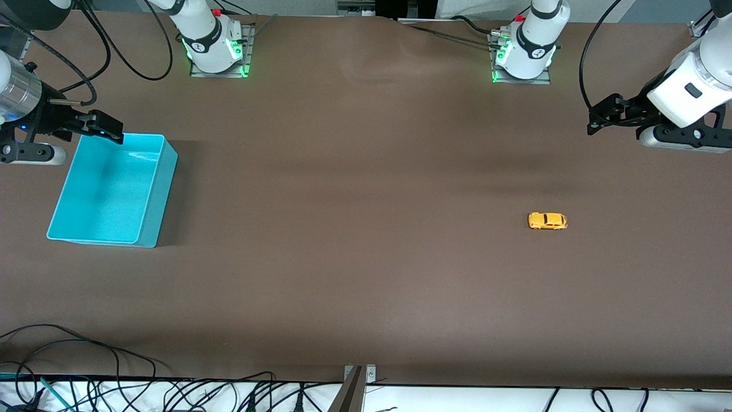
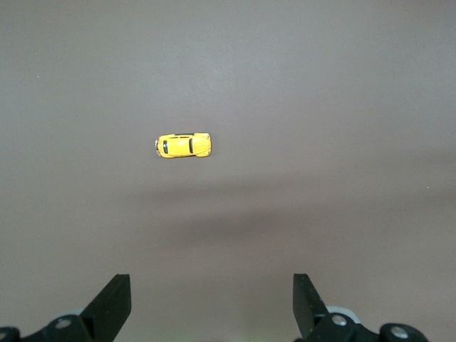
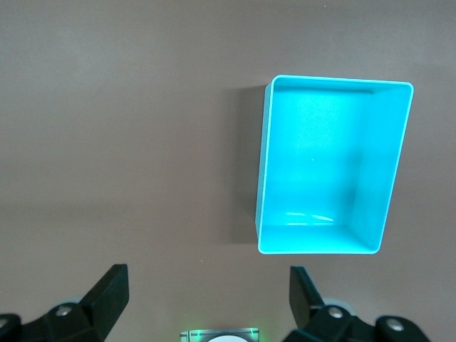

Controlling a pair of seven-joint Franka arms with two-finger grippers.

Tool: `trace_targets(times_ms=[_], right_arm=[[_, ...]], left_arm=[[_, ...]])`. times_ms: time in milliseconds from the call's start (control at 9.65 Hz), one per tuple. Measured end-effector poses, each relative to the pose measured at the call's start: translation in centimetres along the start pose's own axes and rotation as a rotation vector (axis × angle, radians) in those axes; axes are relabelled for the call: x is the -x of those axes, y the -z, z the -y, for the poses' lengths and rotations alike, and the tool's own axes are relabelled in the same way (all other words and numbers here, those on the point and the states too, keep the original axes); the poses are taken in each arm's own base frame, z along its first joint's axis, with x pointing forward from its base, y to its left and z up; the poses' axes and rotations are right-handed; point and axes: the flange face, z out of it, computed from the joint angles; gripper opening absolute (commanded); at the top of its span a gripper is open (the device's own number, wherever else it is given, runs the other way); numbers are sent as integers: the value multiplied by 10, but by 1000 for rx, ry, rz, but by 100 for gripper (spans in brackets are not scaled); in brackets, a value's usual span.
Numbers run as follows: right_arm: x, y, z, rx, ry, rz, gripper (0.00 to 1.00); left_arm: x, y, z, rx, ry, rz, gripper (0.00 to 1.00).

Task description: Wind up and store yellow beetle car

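Opening state of the wind-up-and-store task. The yellow beetle car [image 1: 547, 221] stands on its wheels on the bare brown worktop [image 1: 354, 240], toward the left arm's end, well apart from every other object and untouched. The turquoise bin [image 1: 150, 232], empty and upright, sits toward the right arm's end of the worktop, well apart from the car.

The left pincer [image 1: 595, 123] hangs above the worktop's edge zone at the left arm's end, its jaws spread wide and holding nothing; in the left wrist view both fingers [image 2: 114, 303] frame bare worktop, with the car [image 2: 184, 145] lying off the midline between them. The right pincer [image 1: 108, 129] hovers over the bin's rim on the side toward the robot bases, jaws likewise wide and empty; the right wrist view shows the bin [image 3: 265, 171] entire, nothing inside. This arm appears to wait.

Step in hand, as judged: none of the 2 task parts has begun, neither winding nor storing. The left arm, the closer of the 2 to the car, seems the natural one to make the approach.

Next move, as judged: travel the left pincer over the car, line the fingers across its narrow body, descend and close. The car is tiny and rolls, so a centred, square descent matters; an off-centre contact could nudge it away.
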Motion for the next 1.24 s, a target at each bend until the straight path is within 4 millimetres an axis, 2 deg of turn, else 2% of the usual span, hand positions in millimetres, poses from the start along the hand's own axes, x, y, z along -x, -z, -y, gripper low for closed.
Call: trace_targets(times_ms=[1243], right_arm=[[0, 0, -1, 0, -6, 0, 100]], left_arm=[[-2, 1, 5, -42, 9, -3, 100]])
